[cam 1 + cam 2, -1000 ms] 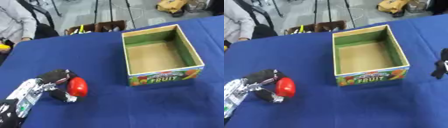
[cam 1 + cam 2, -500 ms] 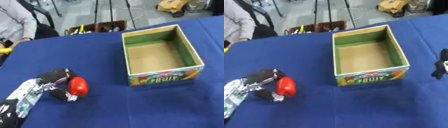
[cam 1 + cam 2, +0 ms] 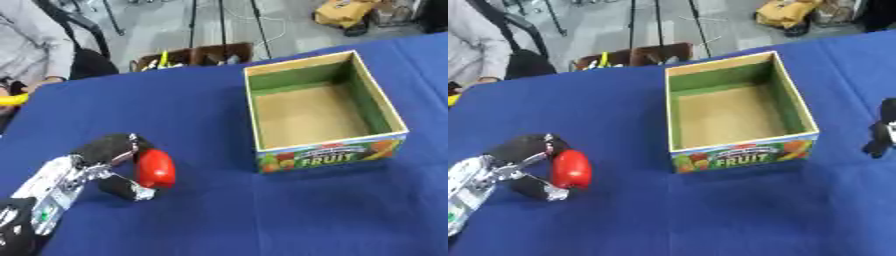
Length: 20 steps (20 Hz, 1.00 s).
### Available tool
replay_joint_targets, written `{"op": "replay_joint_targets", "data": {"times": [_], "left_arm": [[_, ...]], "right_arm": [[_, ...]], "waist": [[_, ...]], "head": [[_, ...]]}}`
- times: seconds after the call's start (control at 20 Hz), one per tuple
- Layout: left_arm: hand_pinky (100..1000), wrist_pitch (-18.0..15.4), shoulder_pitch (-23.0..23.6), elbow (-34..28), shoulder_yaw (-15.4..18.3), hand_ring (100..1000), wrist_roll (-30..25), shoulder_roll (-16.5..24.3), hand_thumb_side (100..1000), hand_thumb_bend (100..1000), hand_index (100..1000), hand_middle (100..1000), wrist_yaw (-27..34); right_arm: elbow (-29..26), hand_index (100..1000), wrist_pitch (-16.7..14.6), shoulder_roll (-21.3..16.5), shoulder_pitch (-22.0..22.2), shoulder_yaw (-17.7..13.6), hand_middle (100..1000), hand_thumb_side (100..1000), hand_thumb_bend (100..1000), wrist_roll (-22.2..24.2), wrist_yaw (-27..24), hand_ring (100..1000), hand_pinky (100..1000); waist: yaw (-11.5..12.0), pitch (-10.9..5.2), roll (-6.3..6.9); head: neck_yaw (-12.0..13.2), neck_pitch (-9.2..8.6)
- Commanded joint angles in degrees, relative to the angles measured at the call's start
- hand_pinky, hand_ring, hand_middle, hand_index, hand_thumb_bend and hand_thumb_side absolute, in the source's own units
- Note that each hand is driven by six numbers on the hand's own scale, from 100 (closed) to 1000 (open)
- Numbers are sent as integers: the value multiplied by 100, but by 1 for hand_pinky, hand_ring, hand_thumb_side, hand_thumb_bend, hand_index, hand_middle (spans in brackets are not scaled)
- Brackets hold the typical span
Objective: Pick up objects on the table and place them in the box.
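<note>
The left hand point(image 3: 109, 167) grasps a red fruit, perhaps an apple point(image 3: 156, 168), at eight o'clock. The empty fruit box point(image 3: 325, 114) awaits it at two o'clock. The right hand's point(image 3: 882, 130) state I cannot tell.

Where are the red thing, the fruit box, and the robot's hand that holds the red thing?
red object point(image 3: 156, 168), left eye view, its middle
box point(image 3: 332, 156), left eye view, printed front wall
left hand point(image 3: 109, 150), left eye view, curled fingers

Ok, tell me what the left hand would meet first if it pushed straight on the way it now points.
Judging loosely, the left hand, curled round the glossy red rounded object, points up and to the right; it would probably meet the near left corner of the open cardboard fruit box first. Depth is unclear.
</note>
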Motion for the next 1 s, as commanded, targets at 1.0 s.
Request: {"op": "replay_joint_targets", "data": {"times": [1.0], "left_arm": [[398,153,-466,-583,299,414,376,623,699,100,579,378,483]], "right_arm": [[-124,465,-38,-133,-39,41,380,655,270,-13,-25,296,397]], "waist": [[-87,-180,-27]], "head": [[89,-45]]}}
